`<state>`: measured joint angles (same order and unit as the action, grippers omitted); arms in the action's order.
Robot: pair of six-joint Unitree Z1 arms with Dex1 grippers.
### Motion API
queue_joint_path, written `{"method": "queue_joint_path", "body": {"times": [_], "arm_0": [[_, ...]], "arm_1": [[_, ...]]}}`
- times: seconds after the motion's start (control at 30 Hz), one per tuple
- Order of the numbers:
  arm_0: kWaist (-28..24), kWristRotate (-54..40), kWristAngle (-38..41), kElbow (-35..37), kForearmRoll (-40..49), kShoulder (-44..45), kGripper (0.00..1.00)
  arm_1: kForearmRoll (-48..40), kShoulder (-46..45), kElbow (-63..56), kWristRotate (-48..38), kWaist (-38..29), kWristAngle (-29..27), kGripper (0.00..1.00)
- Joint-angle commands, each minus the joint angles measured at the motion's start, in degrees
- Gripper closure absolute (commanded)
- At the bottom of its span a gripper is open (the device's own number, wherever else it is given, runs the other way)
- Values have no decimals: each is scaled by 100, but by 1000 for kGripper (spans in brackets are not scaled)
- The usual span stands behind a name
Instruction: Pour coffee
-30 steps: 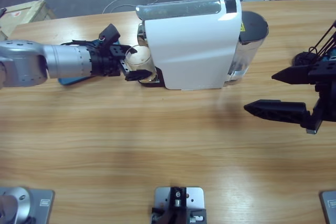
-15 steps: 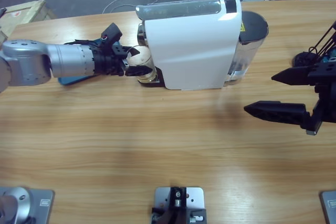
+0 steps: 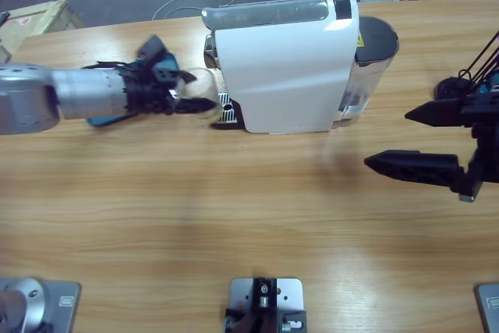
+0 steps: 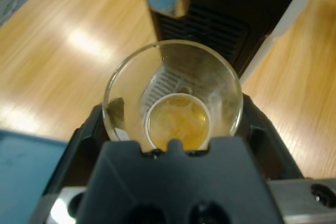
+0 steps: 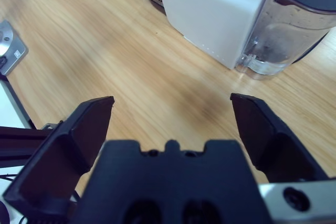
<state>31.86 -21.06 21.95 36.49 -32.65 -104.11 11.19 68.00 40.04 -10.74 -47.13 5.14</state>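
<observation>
The coffee (image 4: pixel 177 123) is a shallow tan pool at the bottom of a clear glass (image 4: pixel 173 95), seen at the centre of the left wrist view. The left end effector (image 3: pixel 195 93) pinches that glass from both sides, at the upper left of the high view, just beside the drip grille of the white coffee machine (image 3: pixel 288 68). At the right edge, the right end effector (image 3: pixel 413 139) hangs spread wide above the wooden bench (image 3: pixel 234 208), gripping nothing.

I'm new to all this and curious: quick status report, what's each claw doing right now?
Left gripper shut on glass, beside the coffee machine. Coffee pooled in the glass's bottom. Right gripper open, empty, off to the side. Nothing in the way.
</observation>
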Motion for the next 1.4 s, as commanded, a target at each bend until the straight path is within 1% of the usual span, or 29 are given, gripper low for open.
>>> {"method": "queue_joint_path", "body": {"times": [0.03, 0.13, 0.2, 0.27, 0.37, 0.5, 0.77, 0.8, 0.83, 0.87, 1.0, 1.1, 1.2, 1.27, 1.33, 1.4], "arm_0": [[-839, 575, -812, -438, 154, 1130, 1000], [-1493, 888, -1287, -406, 149, 1086, 1000], [-1917, 1020, -1339, -334, 66, 712, 1000], [-2149, 1187, -1457, -195, 17, 318, 1000], [-2165, 1306, -1661, -2, -1, -79, 1000], [-2091, 1362, -1677, 86, -54, -401, 1000], [-2017, 1385, -1687, 24, -233, -612, 1000], [-2012, 1392, -1703, 26, -238, -621, 909], [-1954, 1383, -1795, 3, -242, -614, 190], [-1887, 1378, -1889, -48, -242, -584, 20], [-1780, 1396, -1914, -329, -238, -229, 9], [-1780, 1403, -1728, -405, -17, 889, 9], [-1824, 1403, -1768, -364, 256, 1677, 9], [-1773, 1463, -1810, -332, 778, 2359, 9], [-1576, 1614, -1861, -220, 1564, 3113, 9], [-1163, 1874, -1870, 125, 2762, 3742, 9]], "arm_1": [[206, -486, -159, 19, 37, -36, 0], [240, -518, -180, 7, 37, -48, 0], [271, -530, -180, -7, 37, -48, 0], [285, -514, -191, -14, 37, -48, 0], [259, -420, -198, -32, 37, -48, 0], [212, -312, -207, -34, 37, -48, 0], [22, -89, -235, -34, 37, -39, 0], [8, -75, -228, -34, 37, -39, 0], [6, -64, -219, -34, 37, -37, 0], [6, -61, -209, -34, 37, -30, 0], [161, -189, -161, -28, 37, -50, 0], [155, -304, -100, -25, 37, -326, 0], [111, -298, -137, -25, 37, -364, 0], [157, -458, -180, -25, 28, -370, 0], [366, -583, -138, -53, 28, -544, 0], [697, -729, -17, -60, 28, -733, 0]]}}
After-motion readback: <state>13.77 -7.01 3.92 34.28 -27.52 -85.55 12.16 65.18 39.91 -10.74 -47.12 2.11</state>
